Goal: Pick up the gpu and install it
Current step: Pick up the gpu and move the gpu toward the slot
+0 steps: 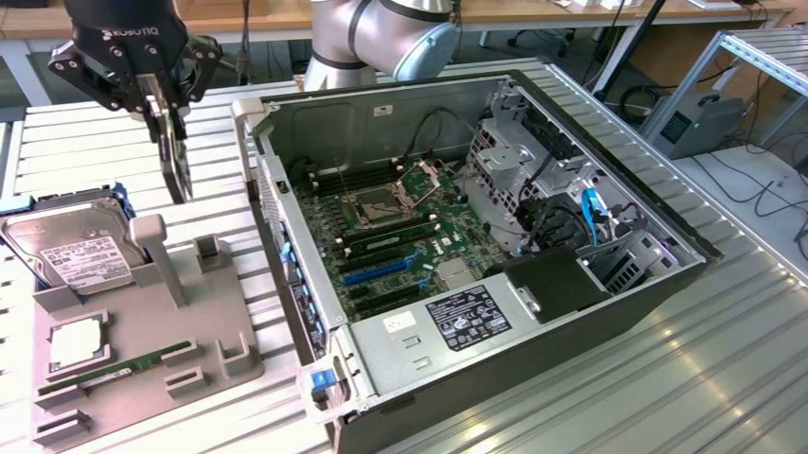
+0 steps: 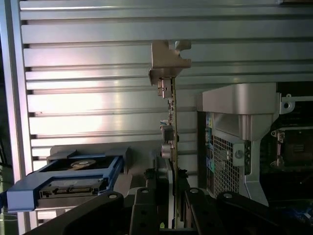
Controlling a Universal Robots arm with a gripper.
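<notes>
Gpu (image 1: 180, 175) upright in gripper (image 1: 165, 118) — between hard drive (image 1: 76, 251) and open case (image 1: 543, 378)

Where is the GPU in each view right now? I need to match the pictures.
Exterior view: the thin black graphics card with a silvery bracket hangs edge-on from the pincer, high on the exterior view's left.
Wrist view: the card runs edge-on away from the camera, clamped in the pincer, bracket end farthest out.
Shared landmark: the silver hard drive in its blue frame, beside the card.
</notes>
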